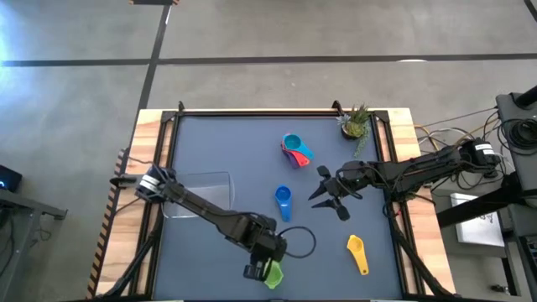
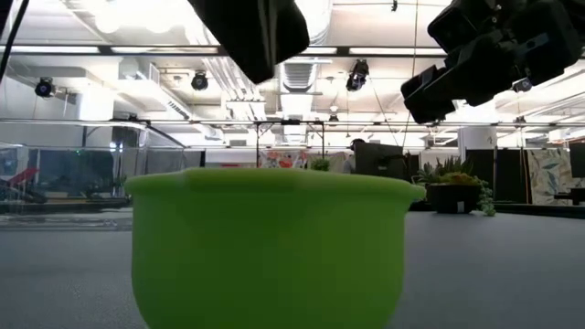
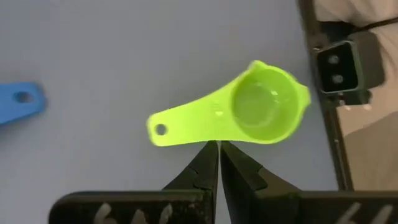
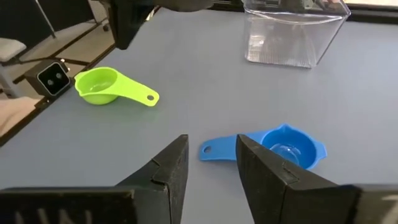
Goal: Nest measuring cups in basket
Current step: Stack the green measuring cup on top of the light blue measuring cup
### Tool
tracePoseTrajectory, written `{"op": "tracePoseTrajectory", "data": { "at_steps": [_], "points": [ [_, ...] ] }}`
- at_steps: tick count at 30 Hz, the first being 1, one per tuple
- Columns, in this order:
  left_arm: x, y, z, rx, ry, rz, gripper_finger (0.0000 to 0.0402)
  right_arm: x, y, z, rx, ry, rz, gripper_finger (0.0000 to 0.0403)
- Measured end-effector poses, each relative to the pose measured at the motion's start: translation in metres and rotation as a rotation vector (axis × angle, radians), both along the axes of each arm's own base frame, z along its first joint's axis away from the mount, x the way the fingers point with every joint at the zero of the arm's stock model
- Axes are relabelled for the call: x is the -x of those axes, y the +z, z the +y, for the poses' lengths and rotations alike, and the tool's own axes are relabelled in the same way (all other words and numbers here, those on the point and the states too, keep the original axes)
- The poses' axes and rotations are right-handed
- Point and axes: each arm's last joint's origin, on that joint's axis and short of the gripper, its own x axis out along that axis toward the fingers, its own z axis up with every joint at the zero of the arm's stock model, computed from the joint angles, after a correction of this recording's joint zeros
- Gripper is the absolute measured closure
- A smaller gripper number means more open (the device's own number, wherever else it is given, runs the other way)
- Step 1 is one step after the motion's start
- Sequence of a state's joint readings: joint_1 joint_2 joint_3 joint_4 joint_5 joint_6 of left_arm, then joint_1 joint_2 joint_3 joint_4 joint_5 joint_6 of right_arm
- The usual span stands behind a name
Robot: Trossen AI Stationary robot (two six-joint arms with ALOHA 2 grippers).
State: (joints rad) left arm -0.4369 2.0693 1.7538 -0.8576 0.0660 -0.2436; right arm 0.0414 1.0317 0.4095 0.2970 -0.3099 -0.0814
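Just beyond the closed left gripper (image 3: 218, 147), the lime green cup (image 3: 236, 111) is seen; the right gripper (image 4: 212, 152) is held apart near the blue cup (image 4: 277, 148).

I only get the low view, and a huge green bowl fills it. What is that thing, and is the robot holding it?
Observer: It is a small lime green measuring cup lying on the table. The left gripper is shut, with its tips well above the cup, not gripping it.
Operator: And the dark shape at my top right?
Observer: That looks like the right arm. The right gripper is open, raised off to the right of a blue cup.
Operator: Is anything in the basket?
Observer: No cup shows inside the basket, going by the right wrist view.
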Motion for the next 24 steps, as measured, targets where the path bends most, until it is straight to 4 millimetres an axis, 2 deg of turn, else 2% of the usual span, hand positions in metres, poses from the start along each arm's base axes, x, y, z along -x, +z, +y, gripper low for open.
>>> {"op": "tracePoseTrajectory", "data": {
  "at_steps": [5, 9, 15, 19, 24],
  "points": [
    [-0.005, 0.002, 0.01, 0.04, 0.014, -0.001, 0.0402, 0.0, 0.0, 0.0, -0.004, -0.002, 0.005, 0.0275],
    [-0.009, 0.003, 0.007, 0.05, 0.07, -0.041, 0.0402, 0.0, -0.001, 0.0, -0.002, -0.002, 0.009, 0.0275],
    [-0.004, -0.002, -0.003, 0.104, 0.217, 0.005, 0.0398, 0.0, -0.001, 0.0, -0.002, -0.001, 0.01, 0.0275],
    [-0.002, 0.0, -0.02, 0.164, 0.247, -0.024, 0.0361, 0.0, -0.001, 0.0, -0.009, -0.004, 0.013, 0.0275],
    [0.003, -0.002, -0.029, 0.164, 0.347, -0.019, 0.0275, 0.0, -0.001, 0.0, -0.015, -0.006, 0.015, 0.0275]
  ]
}}
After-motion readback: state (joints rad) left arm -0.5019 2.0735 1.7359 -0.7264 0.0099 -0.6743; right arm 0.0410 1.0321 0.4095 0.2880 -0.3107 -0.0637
